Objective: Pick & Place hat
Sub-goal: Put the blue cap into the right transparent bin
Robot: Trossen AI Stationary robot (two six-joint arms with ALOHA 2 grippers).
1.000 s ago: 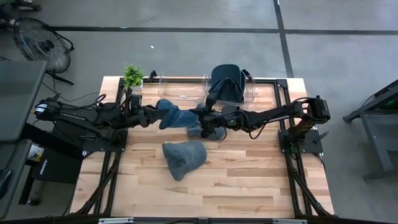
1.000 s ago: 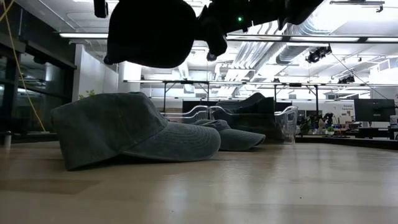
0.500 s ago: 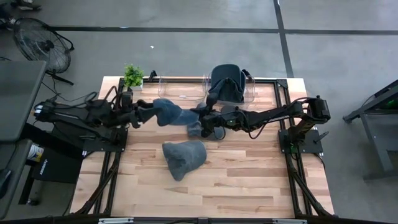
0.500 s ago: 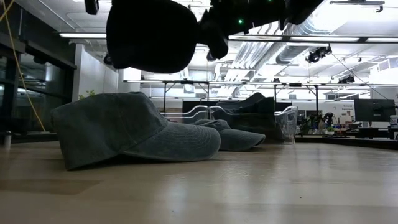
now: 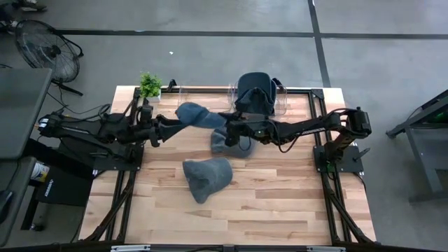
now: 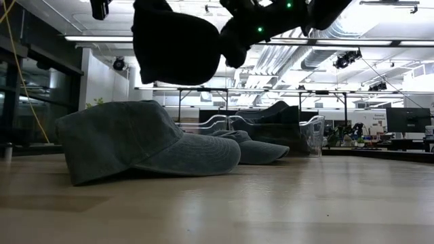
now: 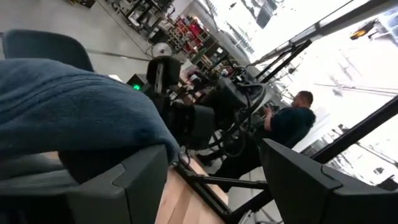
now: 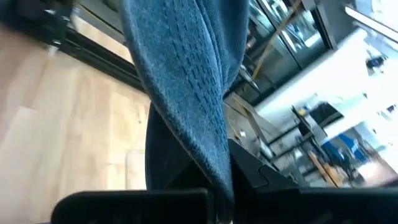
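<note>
A blue cloth hat hangs in the air over the far middle of the table and shows dark at the top of the low view. My right gripper is shut on its right end. My left gripper stands open at the hat's left end, and in the left wrist view the blue cloth lies over one finger. A grey hat rests on the table by its brim and crown. A dark hat sits in a clear bin. My right gripper pinches a hanging fold of the blue hat between its two fingers, reaching in level from the table's right. The hat is lifted clear of the table and droops beside the fingers. My left gripper is open; I cannot tell whether its finger touches the cloth.
Clear plastic bins stand along the far edge, and a small potted plant sits at the far left corner. In the low view another hat lies behind the grey one. A person shows in the room beyond. The near half of the wooden table is bare but for the grey hat.
The left gripper has barely moved and is still at the hat's left end. The blue hat has turned in the air: its left end has swung toward the far edge while the right end stayed in the right gripper, which has shifted slightly toward the far edge.
</note>
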